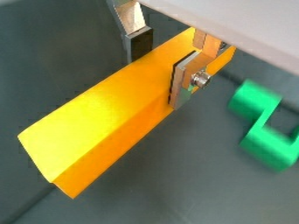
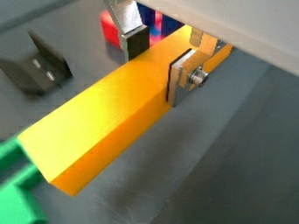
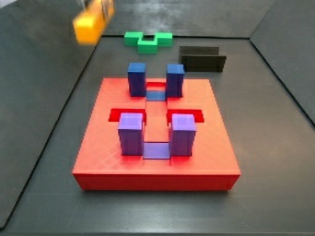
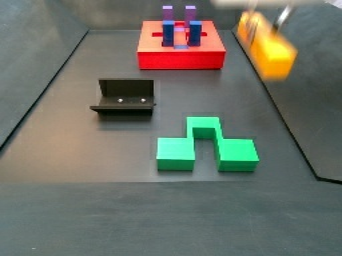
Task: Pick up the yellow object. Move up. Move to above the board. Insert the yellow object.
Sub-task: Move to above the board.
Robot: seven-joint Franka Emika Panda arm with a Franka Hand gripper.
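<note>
Fingers (image 1: 184,77) of your gripper (image 1: 162,54) were clamped across the yellow bar (image 1: 111,122) in a wrist view, one silver plate pressed to each long side, so the claw was closed on the bar near its middle. Beyond it, the green block (image 1: 267,125) lay on the dark floor.

Your gripper (image 2: 162,54) showed the same hold on the bar (image 2: 105,127) in a wrist view, with the fixture (image 2: 38,67) on the floor off to one side, a green corner (image 2: 17,188) of the block at the picture's edge, and a patch of the red board (image 2: 108,28) with a blue post behind the fingers.

You had the bar (image 3: 92,20) well above the floor in a side view, blurred, off to one side of the board (image 3: 154,152); the block (image 3: 149,40) and the fixture (image 3: 204,60) sat behind the board.

Your bar (image 4: 270,45) hung blurred in a side view, beside the board (image 4: 181,52) and not over it. The fixture (image 4: 123,98) and the block (image 4: 203,146) lay nearer the camera, well apart from the board.
</note>
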